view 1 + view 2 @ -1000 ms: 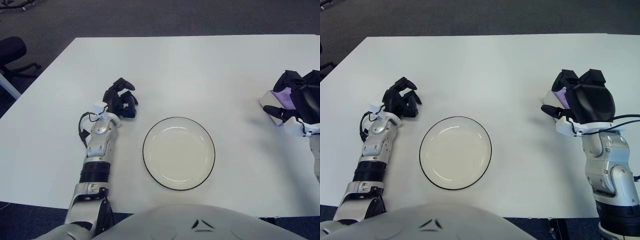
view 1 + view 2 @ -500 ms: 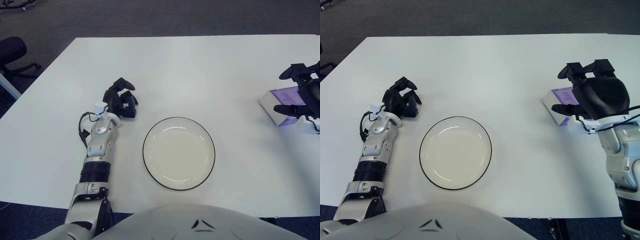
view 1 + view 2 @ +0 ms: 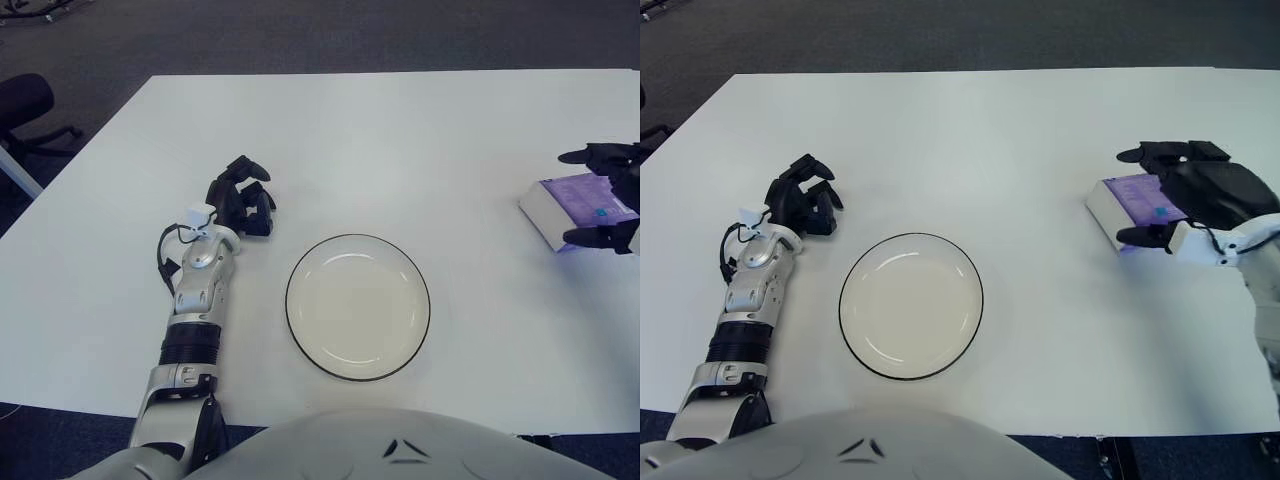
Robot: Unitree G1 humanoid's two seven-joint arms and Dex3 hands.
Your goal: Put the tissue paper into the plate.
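My right hand [image 3: 1185,195] has let go of the tissue pack [image 3: 1130,208] and shifted only slightly toward my right; a second ago its fingers were wrapped over the pack, and now they are spread and hold nothing. One finger reaches past the far side of the pack, another lies along its near edge, and the palm sits at the pack's right end; I cannot tell whether any finger still touches it.

The pack lies flat on the table [image 3: 970,130], white with a purple top, in the same spot as before, well to the right of the plate [image 3: 911,305] and apart from it. The plate, white with a dark rim, sits near the table's front edge with nothing on it.

My left hand [image 3: 240,205] has not moved: it shows just beyond the plate's upper left, fingers curled loosely inward on nothing, forearm stretched along the table.
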